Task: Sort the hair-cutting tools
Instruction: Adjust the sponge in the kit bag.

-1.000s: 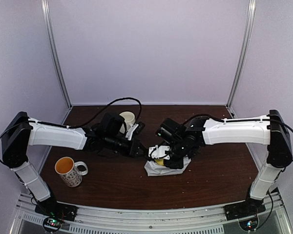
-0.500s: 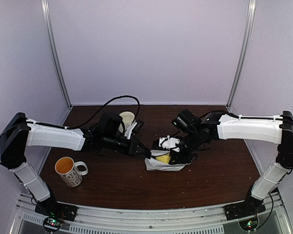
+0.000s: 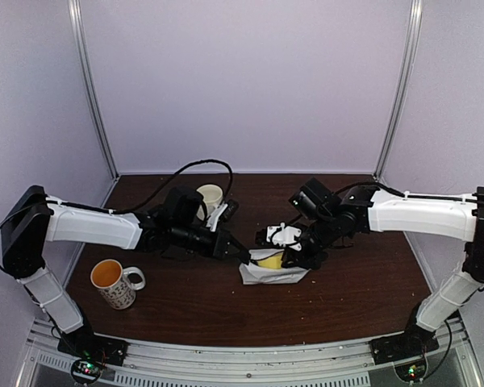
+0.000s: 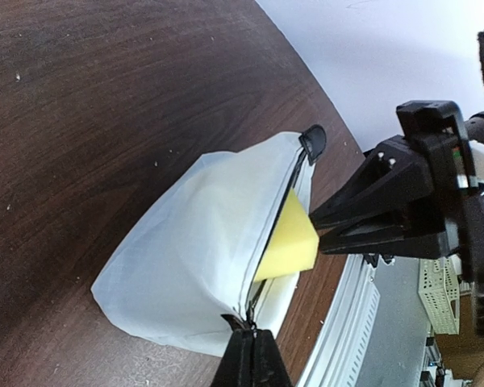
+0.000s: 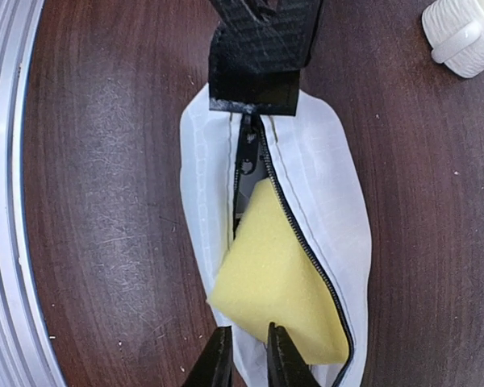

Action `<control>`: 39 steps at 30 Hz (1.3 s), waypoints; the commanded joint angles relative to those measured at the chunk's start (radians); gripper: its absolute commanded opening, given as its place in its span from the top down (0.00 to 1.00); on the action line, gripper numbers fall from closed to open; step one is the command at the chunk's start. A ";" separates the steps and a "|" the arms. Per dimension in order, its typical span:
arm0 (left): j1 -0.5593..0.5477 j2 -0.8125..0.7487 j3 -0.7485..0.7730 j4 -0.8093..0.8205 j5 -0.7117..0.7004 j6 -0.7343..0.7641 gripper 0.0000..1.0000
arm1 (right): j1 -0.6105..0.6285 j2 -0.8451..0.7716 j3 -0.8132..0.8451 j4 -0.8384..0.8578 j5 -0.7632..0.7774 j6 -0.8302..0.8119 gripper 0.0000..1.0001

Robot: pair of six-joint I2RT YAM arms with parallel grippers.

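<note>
In pouch (image 5: 323,185): sponge (image 5: 274,274); left hand (image 4: 252,355) pinches edge.

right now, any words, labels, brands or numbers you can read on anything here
None can be read. The white fabric zip pouch and yellow foam sponge block are blank; the patterned white ceramic mug carries small marks, too small to tell whether any are letters.

White-shelled arms (image 3: 97,226), black joints, black cables, slim black fingers (image 5: 214,359)
</note>
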 commanded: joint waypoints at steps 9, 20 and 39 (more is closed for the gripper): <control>0.009 0.030 0.007 0.102 0.058 -0.019 1.00 | 0.006 0.215 0.080 0.104 0.052 0.146 0.71; 0.022 -0.115 0.063 -0.180 -0.170 0.202 0.60 | -0.023 -0.078 -0.044 0.043 -0.066 -0.015 0.53; 0.014 0.066 0.323 -0.366 -0.189 0.372 0.48 | -0.166 0.140 0.133 -0.041 -0.104 -0.375 0.63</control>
